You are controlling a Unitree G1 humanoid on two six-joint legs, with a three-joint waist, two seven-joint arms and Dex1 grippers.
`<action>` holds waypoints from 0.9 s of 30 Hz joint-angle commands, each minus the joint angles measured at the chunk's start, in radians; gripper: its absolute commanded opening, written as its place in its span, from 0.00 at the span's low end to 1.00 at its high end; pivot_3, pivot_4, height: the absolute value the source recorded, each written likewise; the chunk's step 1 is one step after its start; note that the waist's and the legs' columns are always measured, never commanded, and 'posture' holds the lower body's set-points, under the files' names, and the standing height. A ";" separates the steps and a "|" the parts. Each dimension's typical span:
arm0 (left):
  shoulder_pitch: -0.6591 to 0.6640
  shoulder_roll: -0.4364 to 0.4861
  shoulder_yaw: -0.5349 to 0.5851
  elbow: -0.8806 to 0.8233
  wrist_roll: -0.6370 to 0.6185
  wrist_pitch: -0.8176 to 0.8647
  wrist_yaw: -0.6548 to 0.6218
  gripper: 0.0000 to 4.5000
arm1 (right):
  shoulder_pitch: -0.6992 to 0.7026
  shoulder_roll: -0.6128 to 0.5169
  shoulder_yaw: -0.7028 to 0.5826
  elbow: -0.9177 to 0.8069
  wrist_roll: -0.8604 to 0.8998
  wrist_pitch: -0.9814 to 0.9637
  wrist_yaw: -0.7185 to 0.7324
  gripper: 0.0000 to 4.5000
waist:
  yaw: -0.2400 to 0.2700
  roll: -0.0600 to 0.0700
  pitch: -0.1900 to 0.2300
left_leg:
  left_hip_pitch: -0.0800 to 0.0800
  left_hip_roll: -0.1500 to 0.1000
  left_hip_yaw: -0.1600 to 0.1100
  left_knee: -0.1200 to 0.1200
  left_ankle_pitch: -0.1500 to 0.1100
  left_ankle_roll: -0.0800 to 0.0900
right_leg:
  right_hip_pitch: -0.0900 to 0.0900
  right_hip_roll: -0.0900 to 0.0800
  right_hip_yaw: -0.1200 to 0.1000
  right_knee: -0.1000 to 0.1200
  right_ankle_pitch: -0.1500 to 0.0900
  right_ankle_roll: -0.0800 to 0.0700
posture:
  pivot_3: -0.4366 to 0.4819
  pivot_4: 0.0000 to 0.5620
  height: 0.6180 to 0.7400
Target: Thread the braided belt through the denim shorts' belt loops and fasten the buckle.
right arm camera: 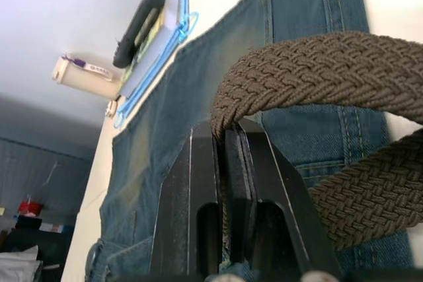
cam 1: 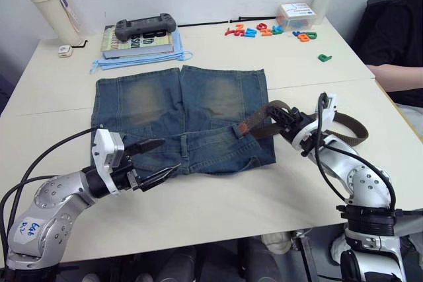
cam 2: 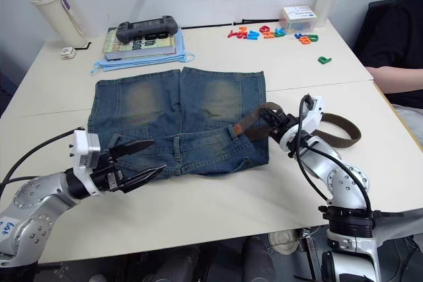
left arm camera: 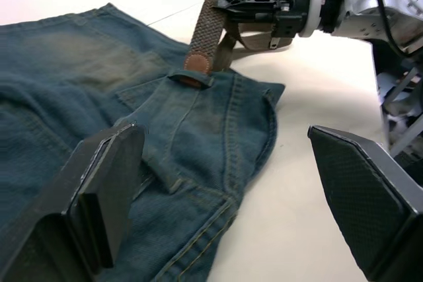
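Left fingers: the left gripper [cam 1: 157, 160] has its two black fingers [left arm camera: 109, 189] spread wide with nothing between them, poised at the near waistband edge of the denim shorts [cam 1: 182, 120].
Right fingers: the right gripper [cam 1: 281, 118] is pinched tight on the braided belt [right arm camera: 317, 74], the strap pressed between its pads.
Belt: its tan leather tip [left arm camera: 196, 64] is tucked into a belt loop [left arm camera: 190, 80] on the waistband, near the shorts' right side; from the gripper the strap arcs back over the table [cam 1: 218, 206] in a loop [cam 1: 350, 129] on the robot's right.
Shorts: flat on the table, waistband nearest the robot, legs pointing away.
Far edge: a game controller [cam 1: 146, 28] on a book [cam 1: 135, 44], a white bottle [cam 1: 54, 12], coloured letters [cam 1: 264, 30].
Right edge: a person's arm [cam 1: 395, 76] resting on the table.
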 commanded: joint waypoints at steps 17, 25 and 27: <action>-0.161 -0.059 -0.185 0.037 0.176 -0.079 0.073 0.97 | -0.031 0.159 0.037 0.021 -0.135 0.128 0.026 0.00 | 0.000 0.000 0.000 | 0.000 0.000 0.000 0.000 0.000 0.000 | 0.000 0.000 0.000 0.001 0.000 0.000 | 0.48 0.27 0.78; -0.269 -0.116 -0.335 0.106 0.358 -0.110 0.142 0.97 | -0.020 0.246 0.050 0.003 -0.182 0.160 0.006 0.00 | -0.003 0.000 0.000 | 0.000 0.000 0.000 0.000 0.000 0.000 | -0.001 0.001 0.000 0.001 0.000 0.000 | 0.48 0.27 0.78; -0.287 -0.121 -0.371 0.131 0.426 -0.139 0.160 0.97 | -0.018 0.256 0.037 0.002 -0.184 0.163 -0.002 0.00 | -0.003 0.000 0.000 | 0.000 0.000 0.000 0.000 0.000 0.000 | -0.001 0.001 0.000 0.001 0.000 0.000 | 0.48 0.27 0.78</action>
